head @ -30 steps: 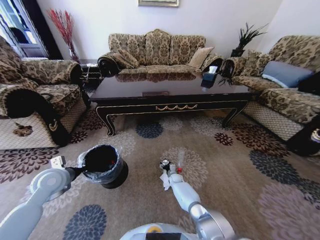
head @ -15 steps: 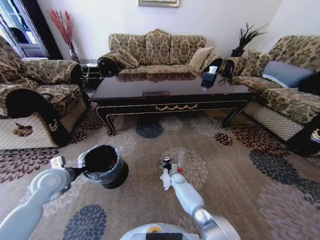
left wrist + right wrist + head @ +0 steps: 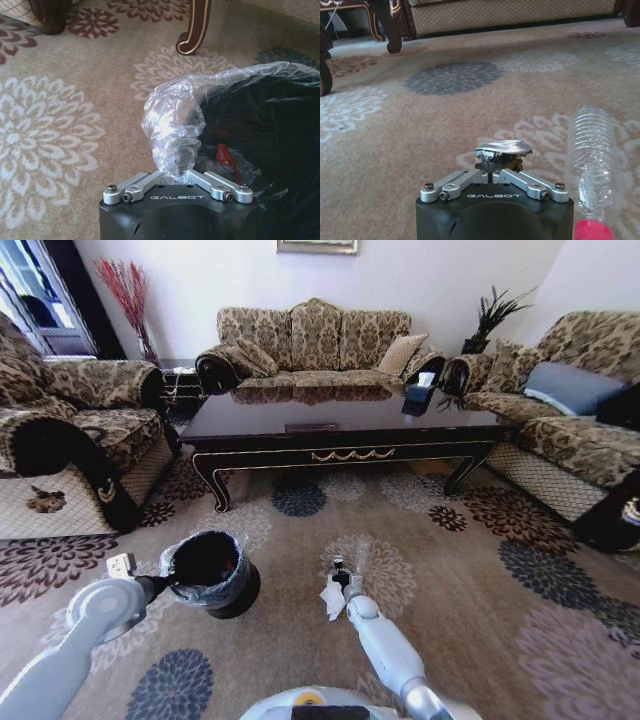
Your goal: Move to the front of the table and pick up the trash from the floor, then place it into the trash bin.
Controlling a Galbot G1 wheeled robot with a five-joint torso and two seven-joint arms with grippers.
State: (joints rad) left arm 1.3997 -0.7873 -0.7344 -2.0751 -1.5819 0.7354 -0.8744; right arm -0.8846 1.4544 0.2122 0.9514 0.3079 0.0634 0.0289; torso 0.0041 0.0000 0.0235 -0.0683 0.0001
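My right gripper [image 3: 493, 169] is low over the rug, and its fingers are pinched together on the small shiny round bit [image 3: 503, 148]. To do this step well, I think I should keep my squeeze firm and lift slowly, because the bit is flat and slippery and could pop out. I should also lift straight up, so I do not bump the clear bottle [image 3: 593, 156] lying just beside the bit. Its red cap [image 3: 592, 231] points back toward me. The crumpled white paper [image 3: 331, 601] sits on the rug right beside my gripper too, on the side nearer the trash bin [image 3: 209, 570].

My right arm reaches forward and down from my body, stretched out almost straight, with the wrist tipped toward the floor.

My left gripper [image 3: 174, 176] is clamped on the thin plastic liner [image 3: 172, 123] at the rim of the trash bin. My left arm is bent, with its elbow out to my side, and it holds the bin's edge. The bin stands on the rug near the shiny bit, between it and my left arm.

The worktop [image 3: 340, 415] is well past the trash, farther from me.
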